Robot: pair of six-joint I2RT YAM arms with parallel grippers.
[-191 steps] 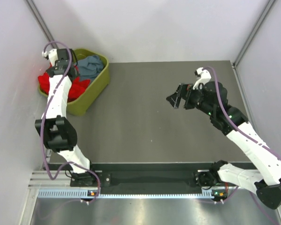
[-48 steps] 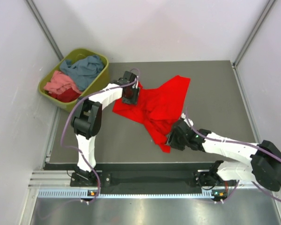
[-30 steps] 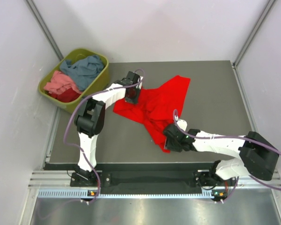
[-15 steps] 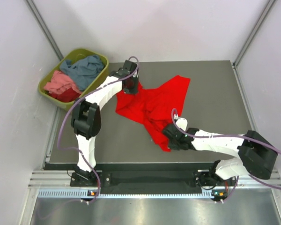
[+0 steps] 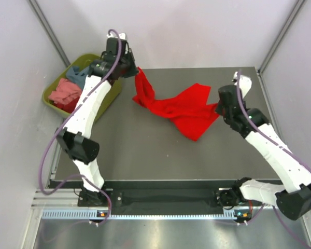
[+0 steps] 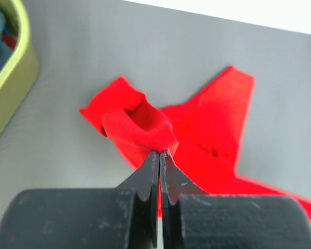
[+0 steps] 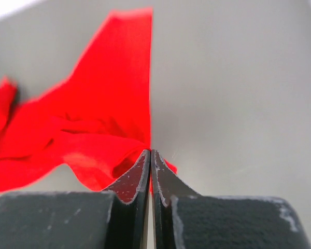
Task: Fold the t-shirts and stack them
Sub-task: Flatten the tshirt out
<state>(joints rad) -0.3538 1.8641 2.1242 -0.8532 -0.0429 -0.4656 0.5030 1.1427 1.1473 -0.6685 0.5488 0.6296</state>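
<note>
- The bright red t-shirt [image 5: 179, 110] is held over the far half of the desk [image 5: 145, 155]. Its long axis runs left to right between the two arms, and its middle appears to sag onto the surface.
- The left fingers [image 6: 159, 155] are clenched on a bunched edge of the cloth, raised just beside the olive-green tub [image 5: 112, 94].
- The right fingers [image 7: 151, 155] are pinched shut on the opposite edge, near the desk's right side.
- From each pair of fingers the shirt lies inward, toward the other arm, so an outward spreading pull is judged to be needed next.
- It cannot be made out whether sleeve or hem is grasped.
- The salmon pink t-shirt [image 5: 62, 94] and the blue-grey t-shirt [image 5: 78, 75] in the tub are partly hidden by the left arm.
</note>
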